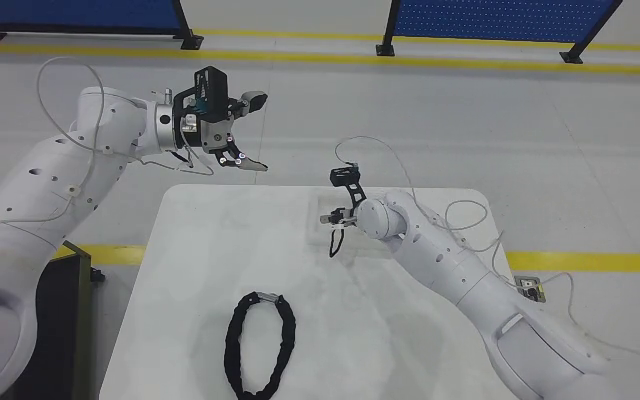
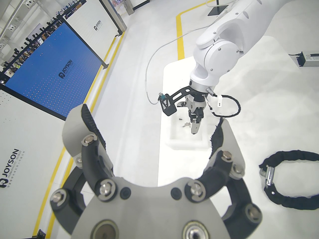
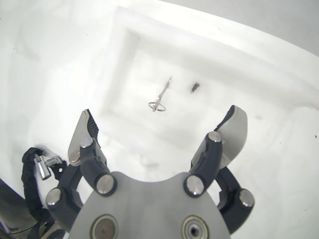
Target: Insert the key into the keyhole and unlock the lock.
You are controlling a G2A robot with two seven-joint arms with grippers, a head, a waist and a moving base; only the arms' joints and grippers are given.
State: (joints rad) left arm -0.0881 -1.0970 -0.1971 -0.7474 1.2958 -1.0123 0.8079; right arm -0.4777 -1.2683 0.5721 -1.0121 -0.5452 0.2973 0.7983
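Key (image 3: 162,93), thin ringed metal, flat in white tray (image 3: 120,38); right claw (image 3: 159,110) and left claw (image 2: 153,114) agape.

I see a white table (image 1: 200,260) carrying a white tray (image 3: 122,50), and in it a silvery metal key (image 3: 160,95) next to a small dark speck (image 3: 194,88); the lock (image 2: 289,155) is a loop sleeved in black fabric with a shiny chrome end (image 2: 269,178). The right gripper (image 3: 160,113) and left gripper (image 2: 153,115) both have dull silver-grey plates, black links and black ribbed pads (image 3: 92,125). Past the table I see pale grey floor (image 1: 450,120) crossed by yellow lines (image 1: 570,262), and blue panels (image 2: 49,73) covered in a fine grid of pale dots.
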